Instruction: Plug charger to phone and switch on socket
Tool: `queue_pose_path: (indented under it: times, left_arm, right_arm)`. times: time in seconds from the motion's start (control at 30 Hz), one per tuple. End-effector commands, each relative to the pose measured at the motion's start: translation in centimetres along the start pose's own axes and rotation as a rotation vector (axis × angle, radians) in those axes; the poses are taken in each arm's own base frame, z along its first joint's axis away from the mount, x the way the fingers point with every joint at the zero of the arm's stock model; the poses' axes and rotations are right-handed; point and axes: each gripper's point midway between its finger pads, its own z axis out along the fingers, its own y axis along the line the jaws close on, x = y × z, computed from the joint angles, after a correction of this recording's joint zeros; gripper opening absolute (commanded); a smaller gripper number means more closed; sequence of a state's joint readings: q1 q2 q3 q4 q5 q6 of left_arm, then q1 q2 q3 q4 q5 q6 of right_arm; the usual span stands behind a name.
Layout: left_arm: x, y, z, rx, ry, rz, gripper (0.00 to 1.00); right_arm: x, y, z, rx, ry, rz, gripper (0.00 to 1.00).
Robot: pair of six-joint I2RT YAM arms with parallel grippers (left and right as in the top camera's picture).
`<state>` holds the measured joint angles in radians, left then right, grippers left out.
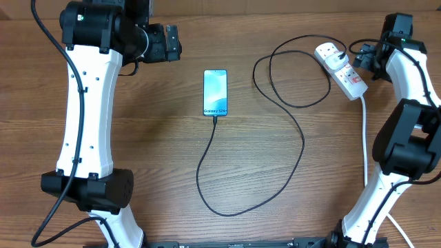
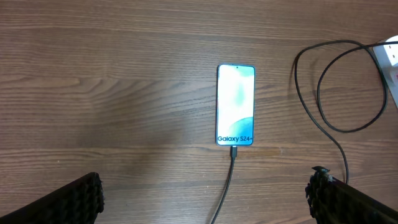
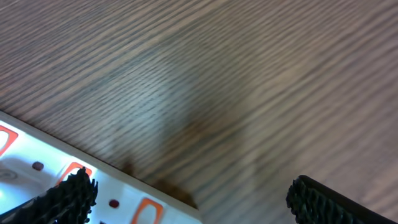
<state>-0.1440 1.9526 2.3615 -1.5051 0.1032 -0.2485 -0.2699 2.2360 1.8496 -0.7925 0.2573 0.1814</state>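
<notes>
The phone (image 1: 215, 92) lies face up mid-table with its screen lit; it also shows in the left wrist view (image 2: 236, 104). The charger's black cable (image 1: 275, 186) is plugged into the phone's bottom edge, loops across the table and runs to its white plug (image 1: 329, 53) in the socket (image 1: 350, 81), a white power strip at the far right. In the left wrist view the cable (image 2: 227, 180) leaves the phone downwards. My left gripper (image 2: 202, 199) is open and empty, above and left of the phone. My right gripper (image 3: 193, 199) is open, one finger over the socket's edge (image 3: 118, 193).
The socket's thick white cord (image 1: 364, 138) runs down the right side past the right arm's base. The cable loops (image 2: 348, 87) lie between phone and socket. The left arm's base stands at the front left.
</notes>
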Motion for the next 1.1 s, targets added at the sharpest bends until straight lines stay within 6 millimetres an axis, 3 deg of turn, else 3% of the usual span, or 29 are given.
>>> queue_pose_path:
  times: [0.0, 0.2, 0.5, 1.07]
  left_arm:
    - [0.2, 0.0, 0.4, -0.010, 0.010, 0.005, 1.00]
    - [0.2, 0.0, 0.4, -0.010, 0.010, 0.006, 1.00]
    - [0.2, 0.0, 0.4, -0.009, 0.010, 0.005, 1.00]
    - [0.2, 0.0, 0.4, -0.010, 0.010, 0.006, 1.00]
  right_arm:
    - [0.1, 1.6, 1.2, -0.077, 0.008, -0.044, 1.00]
    - [0.3, 1.9, 2.9, -0.075, 0.007, -0.057, 1.00]
    - [0.5, 2.8, 3.1, -0.125, 0.014, -0.056, 1.00]
    - [0.6, 2.9, 3.2, -0.124, 0.013, -0.056, 1.00]
